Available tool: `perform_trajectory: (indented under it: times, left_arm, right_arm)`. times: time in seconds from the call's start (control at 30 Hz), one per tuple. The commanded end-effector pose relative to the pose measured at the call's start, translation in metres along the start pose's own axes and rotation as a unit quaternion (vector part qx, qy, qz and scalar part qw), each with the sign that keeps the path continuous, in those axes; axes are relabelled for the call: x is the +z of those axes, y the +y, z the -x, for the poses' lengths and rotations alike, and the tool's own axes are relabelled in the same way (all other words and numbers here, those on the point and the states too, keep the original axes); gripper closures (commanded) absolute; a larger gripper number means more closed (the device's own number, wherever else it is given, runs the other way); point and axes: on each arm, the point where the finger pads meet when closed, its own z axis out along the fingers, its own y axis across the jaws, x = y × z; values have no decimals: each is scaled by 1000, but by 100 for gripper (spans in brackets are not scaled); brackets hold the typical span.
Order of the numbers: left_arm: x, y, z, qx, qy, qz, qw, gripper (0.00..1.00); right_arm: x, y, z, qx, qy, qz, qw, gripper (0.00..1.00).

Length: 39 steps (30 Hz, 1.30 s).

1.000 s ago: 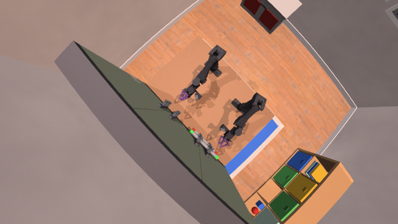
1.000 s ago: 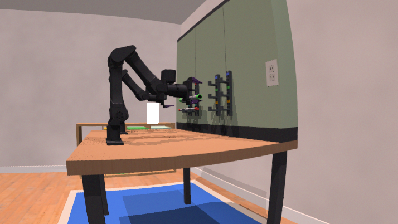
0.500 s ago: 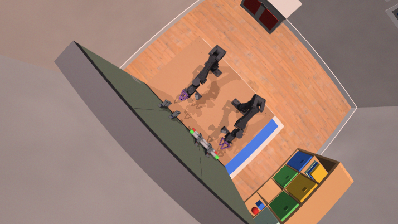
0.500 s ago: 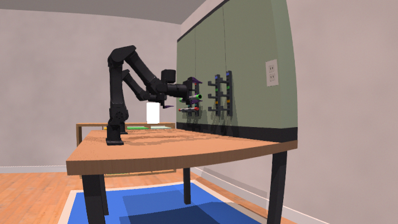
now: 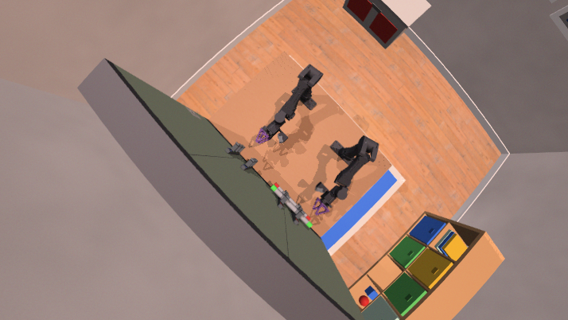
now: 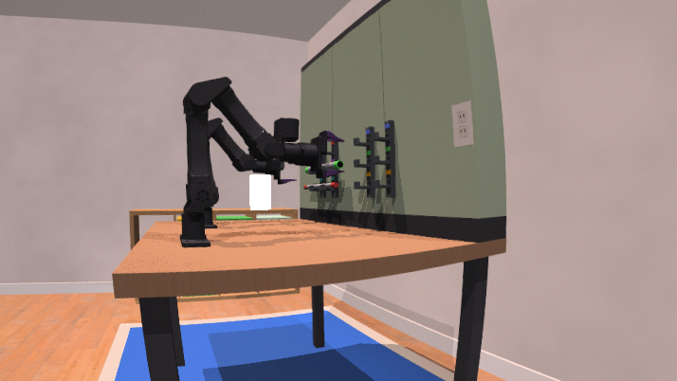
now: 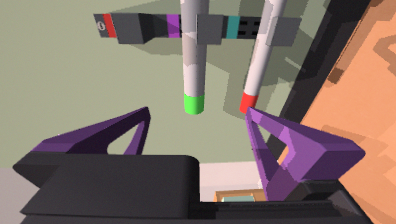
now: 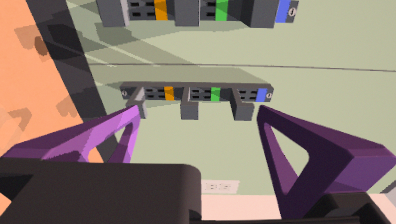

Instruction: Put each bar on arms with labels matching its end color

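Your left gripper (image 5: pixel 319 212) (image 6: pixel 295 180) (image 7: pixel 197 112), fingers released, is near 2 bars: green-ended bar (image 5: pixel 291 205) (image 6: pixel 331 166) (image 7: pixel 194 70) on purple, red-ended bar (image 5: pixel 308 218) (image 6: pixel 319 186) (image 7: pixel 256 72) on teal. Right gripper (image 5: pixel 258 141) (image 6: pixel 342 155) (image 8: pixel 199 107): released.

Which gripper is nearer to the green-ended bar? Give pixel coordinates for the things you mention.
Left: the left gripper (image 5: pixel 318 212) (image 6: pixel 293 180) (image 7: pixel 197 112) is near one end of the green-ended bar (image 5: pixel 310 224) (image 6: pixel 338 164) (image 7: pixel 194 75); the right gripper (image 5: pixel 259 139) (image 6: pixel 342 155) (image 8: pixel 198 111) faces the other rack (image 5: pixel 237 149) (image 6: pixel 390 137) (image 8: pixel 197 85).
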Motion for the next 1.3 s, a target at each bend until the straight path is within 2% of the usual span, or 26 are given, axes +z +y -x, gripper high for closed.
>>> perform_trajectory:
  times: [0.0,1.27]
  left_arm:
    - [5,22,-6,10,2,28,1000,0]
    - [5,20,-9,10,2,28,1000,0]
  right_arm:
    - [0,-4,2,3,0,-10,1000,0]
    - [0,-4,2,3,0,-10,1000,0]
